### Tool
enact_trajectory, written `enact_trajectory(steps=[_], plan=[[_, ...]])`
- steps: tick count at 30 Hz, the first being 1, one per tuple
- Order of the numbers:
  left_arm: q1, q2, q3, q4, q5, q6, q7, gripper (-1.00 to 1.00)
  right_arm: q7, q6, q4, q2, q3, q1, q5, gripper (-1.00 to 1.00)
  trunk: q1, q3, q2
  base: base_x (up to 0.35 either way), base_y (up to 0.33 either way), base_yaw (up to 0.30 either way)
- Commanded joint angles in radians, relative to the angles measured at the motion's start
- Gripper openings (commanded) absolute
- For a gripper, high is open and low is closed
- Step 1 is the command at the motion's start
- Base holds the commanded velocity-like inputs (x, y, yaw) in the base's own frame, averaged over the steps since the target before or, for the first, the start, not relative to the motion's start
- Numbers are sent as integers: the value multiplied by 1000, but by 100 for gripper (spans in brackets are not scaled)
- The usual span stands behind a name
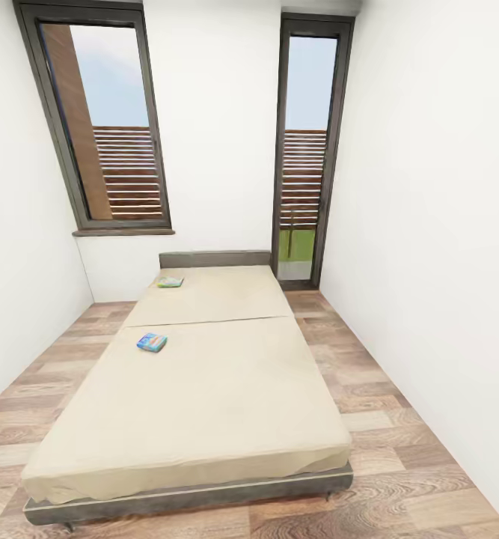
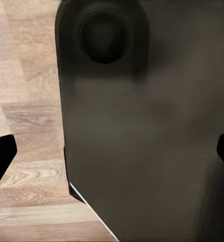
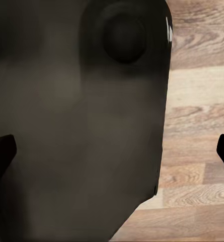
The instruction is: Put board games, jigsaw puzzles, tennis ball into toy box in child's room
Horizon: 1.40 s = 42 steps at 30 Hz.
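1. A large low bed (image 1: 204, 404) with a beige sheet, a dark grey frame and a low grey headboard stands on the wood-plank floor (image 1: 399, 464).
2. A small, flat, blue multicolour game box (image 1: 152, 342) lies on the sheet near the bed's left edge, about midway along.
3. A second flat box, green and yellow (image 1: 170, 282), lies just before the headboard, also on the left side, well apart from the first.

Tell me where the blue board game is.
Head view: the blue board game lies on the bed near its left edge, about midway along, nearer than the other game.
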Motion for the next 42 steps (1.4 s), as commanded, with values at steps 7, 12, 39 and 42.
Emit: enact_trajectory(steps=[7, 12, 39, 42], plan=[[-3, 2, 2, 0, -2, -2, -2, 100, 2, 2, -2, -1, -1, -1, 0, 100, 0, 0, 0, 0, 0, 0], [-3, 2, 2, 0, -2, -2, -2, 100, 2, 2, -2, -1, -1, -1, 0, 100, 0, 0, 0, 0, 0, 0], [-3, 2, 2, 0, -2, -2, -2, 100, 2, 2, -2, -1, -1, -1, 0, 100, 0, 0, 0, 0, 0, 0], [-3, 2, 2, 0, -2, -2, -2, 100, 2, 2, -2, -1, -1, -1, 0, 100, 0, 0, 0, 0, 0, 0]])
